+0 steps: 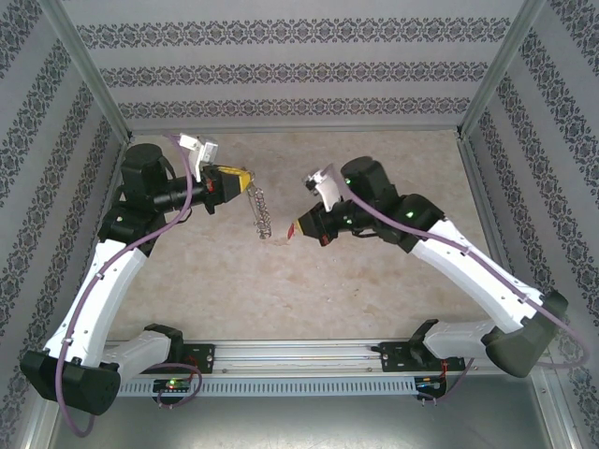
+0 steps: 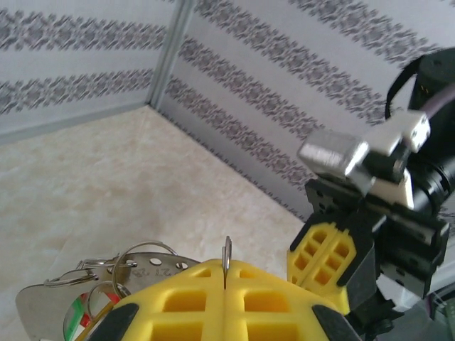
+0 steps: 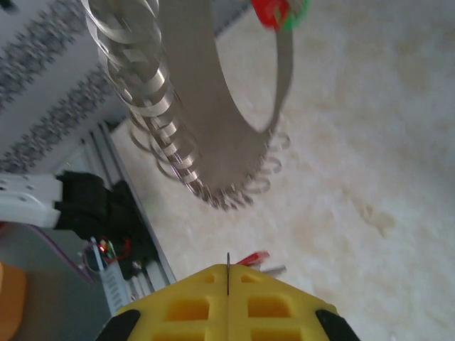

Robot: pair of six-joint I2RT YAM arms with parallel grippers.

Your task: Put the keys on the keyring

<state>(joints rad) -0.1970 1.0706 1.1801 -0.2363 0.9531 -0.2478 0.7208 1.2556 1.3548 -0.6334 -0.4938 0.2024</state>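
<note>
The keyring, a grey band edged with small silvery links, hangs limp from my left gripper above the table. In the left wrist view the yellow fingers are shut on a thin metal edge of the keyring, with red and green keys on it below. My right gripper sits just right of the loop, shut on a red key. The right wrist view has the keyring hanging ahead of that gripper, red and green keys at its top, and the held red key poking past the fingertips.
Patterned walls enclose the marbled tabletop on three sides, with metal corner posts. A rail with the arm bases runs along the near edge. My right gripper's yellow fingers show close by in the left wrist view.
</note>
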